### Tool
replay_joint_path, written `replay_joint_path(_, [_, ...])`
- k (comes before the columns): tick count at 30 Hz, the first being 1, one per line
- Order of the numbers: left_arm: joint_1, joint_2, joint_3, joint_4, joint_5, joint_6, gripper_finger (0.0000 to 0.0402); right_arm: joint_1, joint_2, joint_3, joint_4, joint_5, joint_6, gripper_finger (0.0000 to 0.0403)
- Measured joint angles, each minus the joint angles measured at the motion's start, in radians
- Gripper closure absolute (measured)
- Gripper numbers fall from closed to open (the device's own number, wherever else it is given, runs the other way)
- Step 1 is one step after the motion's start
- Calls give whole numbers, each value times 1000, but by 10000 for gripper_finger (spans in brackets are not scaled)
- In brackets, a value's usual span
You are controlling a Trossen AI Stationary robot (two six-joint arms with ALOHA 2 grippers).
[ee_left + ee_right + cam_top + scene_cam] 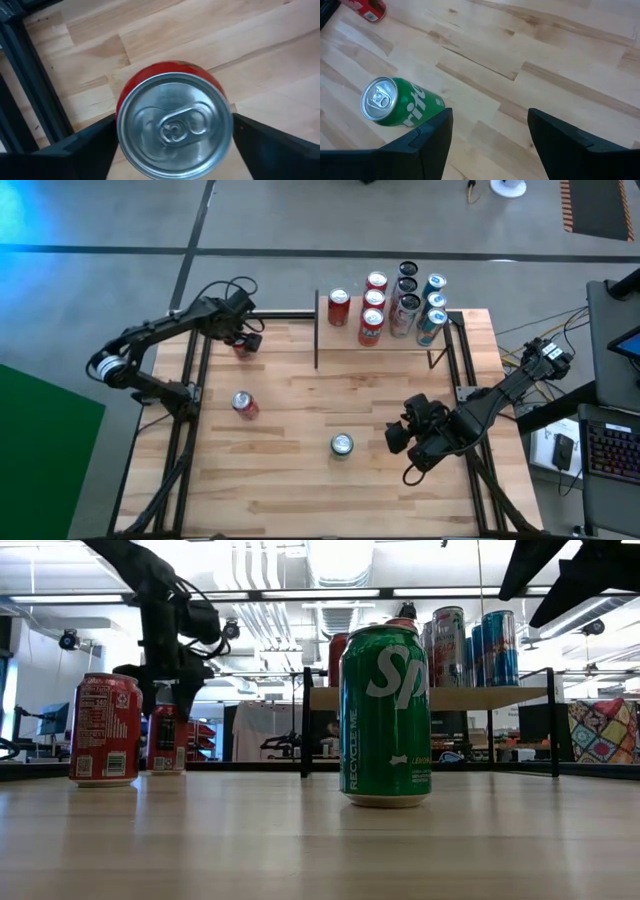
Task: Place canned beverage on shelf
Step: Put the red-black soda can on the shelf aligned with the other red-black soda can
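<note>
Your left gripper (243, 340) is sitting at the far left corner of the counter (300, 480), directly over a red can (172, 117) that is standing upright, its long axis vertical and its silver lid facing straight up at the wrist camera. The fingers (80, 150) are standing wide, one on each side of the can's body, and look close to its sides without clamping it, so the can is bracketed but not yet grasped. That is the relation your next move is depending on: the can is lying right between the fingers, so closing looks like the likely step. The shelf (385, 346) is standing off to the right of this can along the far edge, already carrying a cluster of upright cans, with some bare board at its left end. Your right gripper (405, 442) is waiting near the right front of the counter, fingers parted and empty, just beside a green can (342, 445); another red can (244, 404) is standing mid-left.
</note>
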Motion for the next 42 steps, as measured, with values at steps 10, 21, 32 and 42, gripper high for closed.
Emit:
replay_joint_path(10, [-1,-47,16,-29,114,1,118,0,0,0,1,-3,10,156])
replay_joint_path(21, [-109,-117,415,-191,113,51,114,-41,0,0,-5,-60,-19,156])
replay_joint_path(32, [-280,49,788,-275,47,85,113,-85,0,0,1,-86,-13,156])
replay_joint_path(42, [-416,240,1023,-272,14,98,112,-85,0,0,8,-78,-7,156])
